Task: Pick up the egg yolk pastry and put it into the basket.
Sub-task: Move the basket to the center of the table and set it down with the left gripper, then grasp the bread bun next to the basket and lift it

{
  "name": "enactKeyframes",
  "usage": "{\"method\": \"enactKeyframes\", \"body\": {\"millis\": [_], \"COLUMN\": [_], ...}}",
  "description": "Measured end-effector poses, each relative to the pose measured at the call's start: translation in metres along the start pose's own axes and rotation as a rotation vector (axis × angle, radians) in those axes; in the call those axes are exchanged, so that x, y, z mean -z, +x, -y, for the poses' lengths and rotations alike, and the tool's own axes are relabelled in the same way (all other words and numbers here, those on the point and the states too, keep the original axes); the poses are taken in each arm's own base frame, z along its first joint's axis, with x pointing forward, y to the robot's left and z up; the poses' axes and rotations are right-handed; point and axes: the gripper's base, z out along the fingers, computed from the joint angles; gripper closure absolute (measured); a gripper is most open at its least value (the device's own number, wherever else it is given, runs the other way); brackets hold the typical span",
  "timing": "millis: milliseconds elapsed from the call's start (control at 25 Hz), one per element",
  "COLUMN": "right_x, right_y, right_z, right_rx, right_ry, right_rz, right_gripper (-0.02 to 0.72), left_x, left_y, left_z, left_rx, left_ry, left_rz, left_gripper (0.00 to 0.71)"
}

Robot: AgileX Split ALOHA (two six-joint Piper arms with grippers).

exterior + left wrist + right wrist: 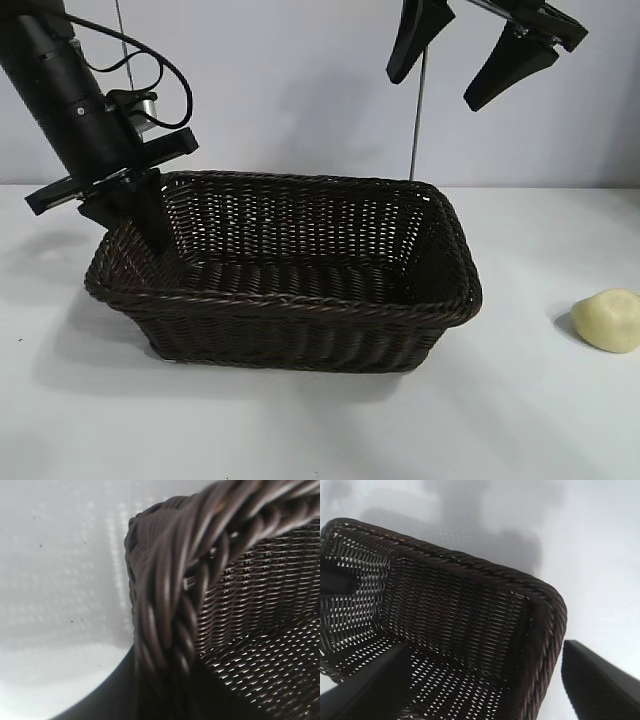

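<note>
The dark woven basket (300,300) stands in the middle of the white table. My left gripper (148,212) is at the basket's left corner, shut on the braided rim (165,580), which runs between its jaws (165,700). The egg yolk pastry (610,320), a small pale yellow lump, lies on the table right of the basket, apart from it. My right gripper (435,90) hangs open high above the basket's right end with nothing between its fingers. In the right wrist view it (485,647) looks down on the basket's corner (540,595). The pastry is outside both wrist views.
A thin vertical rod (417,130) stands behind the basket against the grey wall. White table surface (540,420) lies open in front of and to the right of the basket.
</note>
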Motion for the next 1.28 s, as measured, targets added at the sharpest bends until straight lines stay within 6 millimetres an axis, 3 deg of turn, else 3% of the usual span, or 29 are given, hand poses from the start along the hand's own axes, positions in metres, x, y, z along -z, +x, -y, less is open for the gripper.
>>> {"method": "enactKeyframes", "body": {"millis": [200,280,360,520,600,840,1280], "right_x": [0.000,0.000,0.000,0.000,0.000,0.000,0.000], "right_y": [0.000,0.000,0.000,0.000,0.000,0.000,0.000], "right_z": [0.000,0.000,0.000,0.000,0.000,0.000,0.000], "right_rx": [0.000,0.000,0.000,0.000,0.000,0.000,0.000], "right_ry": [0.000,0.000,0.000,0.000,0.000,0.000,0.000], "right_rz": [0.001,0.002,0.002,0.002,0.002,0.002,0.002], "right_gripper": [0.114,0.114,0.114,0.114,0.114,0.114,0.114], "left_x": [0.000,-0.001,-0.001,-0.002,-0.002,0.006,0.073], "left_y": [-0.001,-0.001,-0.003,-0.004,-0.004,-0.003,0.015], "left_z": [0.000,0.000,0.001,0.001,0.001,0.003,0.030], "left_rx": [0.002,0.002,0.008,0.011,0.011,-0.008,-0.093], "left_ry": [0.006,0.009,0.018,0.020,0.019,0.000,-0.059], "left_rz": [0.005,0.006,0.024,0.032,0.032,0.047,0.166], "left_gripper": [0.613,0.582,0.489,0.238,0.189,0.162,0.160]}}
